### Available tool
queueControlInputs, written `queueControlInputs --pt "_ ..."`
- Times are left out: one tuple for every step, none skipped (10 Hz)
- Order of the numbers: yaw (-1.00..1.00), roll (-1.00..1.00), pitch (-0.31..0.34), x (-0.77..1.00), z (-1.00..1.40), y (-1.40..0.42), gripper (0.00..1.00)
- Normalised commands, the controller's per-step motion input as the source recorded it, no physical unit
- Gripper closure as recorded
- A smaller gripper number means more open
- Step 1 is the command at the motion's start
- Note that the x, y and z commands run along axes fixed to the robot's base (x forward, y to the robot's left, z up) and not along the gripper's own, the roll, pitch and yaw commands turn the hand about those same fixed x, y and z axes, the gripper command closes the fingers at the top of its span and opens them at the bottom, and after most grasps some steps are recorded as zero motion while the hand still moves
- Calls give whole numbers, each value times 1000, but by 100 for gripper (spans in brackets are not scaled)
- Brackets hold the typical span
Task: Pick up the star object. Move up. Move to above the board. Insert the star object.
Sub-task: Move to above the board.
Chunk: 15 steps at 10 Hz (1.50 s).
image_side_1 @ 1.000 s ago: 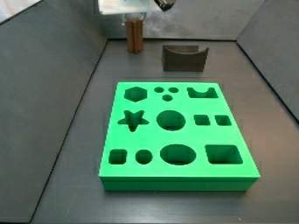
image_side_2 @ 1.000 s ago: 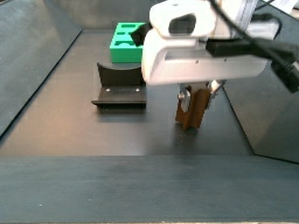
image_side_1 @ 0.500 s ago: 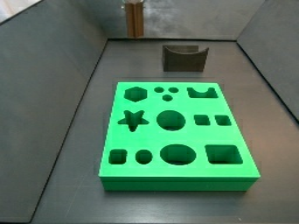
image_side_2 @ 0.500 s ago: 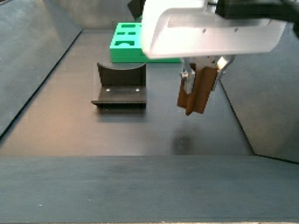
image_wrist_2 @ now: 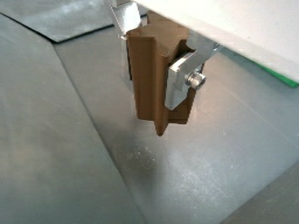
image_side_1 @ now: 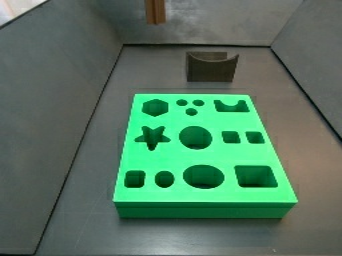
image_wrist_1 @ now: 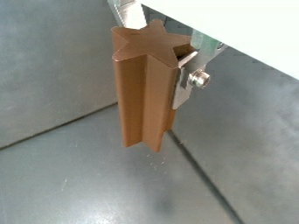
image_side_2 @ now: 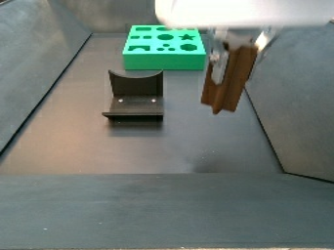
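While the gripper (image_side_2: 232,57) hangs high above the floor, its silver fingers (image_wrist_1: 191,74) are clamped on the star object (image_wrist_1: 143,86).

Both wrist views show the brown ridged prism upright between the plates, its lower end clear of the grey floor, with a faint shadow beneath it in a wrist view (image_wrist_2: 160,179). Seen in a side view, the star object (image_side_2: 225,80) hangs in the air to the right of the dark fixture (image_side_2: 133,96), well apart from it, and the board (image_side_2: 164,47) lies far behind. From a side view, only the lower tip of the star object (image_side_1: 155,12) shows at the far edge, beyond the fixture (image_side_1: 210,66), while the board (image_side_1: 201,153) fills the near middle, its star hole (image_side_1: 152,137) unfilled.
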Motion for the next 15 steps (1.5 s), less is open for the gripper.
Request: queueControlInputs --pt "42 86 113 13 1000 135 100" --pt "34 86 113 12 1000 124 100" --pt "34 79 109 11 1000 109 100" --pt "36 73 108 11 1000 101 100" --pt "37 63 107 11 1000 87 100" --pt "38 61 105 10 1000 81 100" --pt "38 57 102 9 973 62 100" --pt "39 56 99 6 814 45 100" --pt "38 55 99 5 651 31 100" --pt "38 54 102 3 489 19 100" --pt "39 55 100 6 270 8 100" --pt "-1000 -70 338 82 83 -1000 100" --pt "-1000 -63 327 85 68 -1000 100" --pt "-871 -54 293 81 75 -1000 100" --pt "-452 -90 156 82 77 -1000 100"
